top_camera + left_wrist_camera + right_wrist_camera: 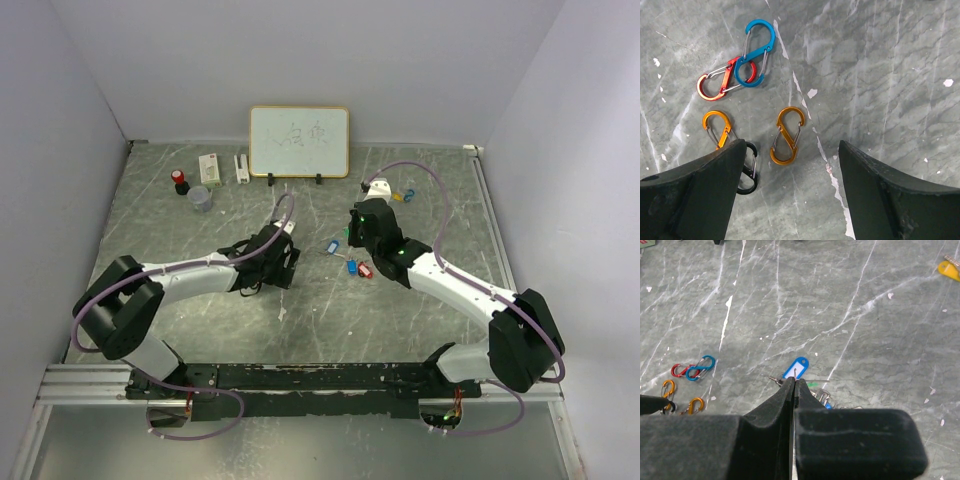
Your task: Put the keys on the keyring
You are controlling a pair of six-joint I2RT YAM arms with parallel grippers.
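While my left gripper (791,146) hangs wide over an orange clip (787,135), my right gripper (794,383) sits pinched shut beside the blue key (796,367).

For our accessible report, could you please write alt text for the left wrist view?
The left end effector, jaws open, hangs over a grey marbled table holding five S-shaped clips: a blue clip linked with a red clip, two orange clips, and a black clip partly hidden behind one finger.
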